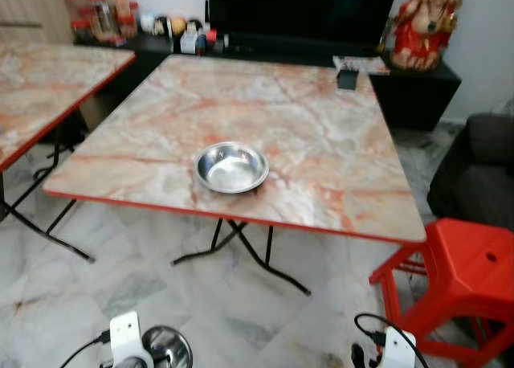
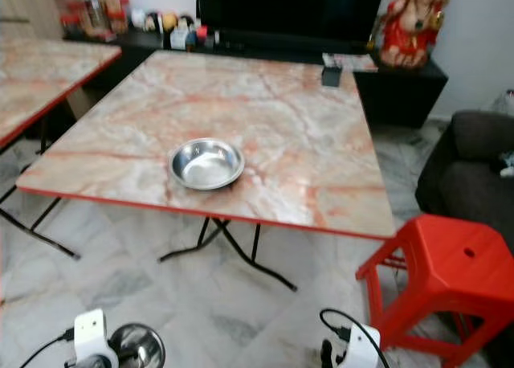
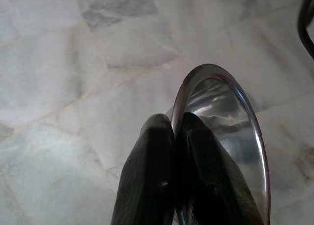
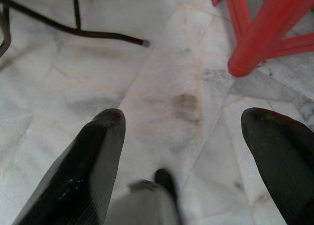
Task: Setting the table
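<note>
Sitting near the front edge of the marble folding table (image 1: 321,135): one steel bowl (image 1: 231,167). Hanging low at 7 o'clock over the tiled floor (image 3: 73,63): the left gripper (image 3: 174,131), fingers pinching the rim of a second steel bowl (image 3: 230,131). Hanging at 5 o'clock: the right gripper (image 4: 184,129), fingers spread wide apart, holding nothing. Standing at 4 o'clock by the table: a red plastic stool (image 1: 462,276).

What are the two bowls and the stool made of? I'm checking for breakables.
Table bowl and the bowl pinched in the left gripper: polished metal, likely steel, mirror reflections. Stool: glossy red, probably moulded plastic.
</note>
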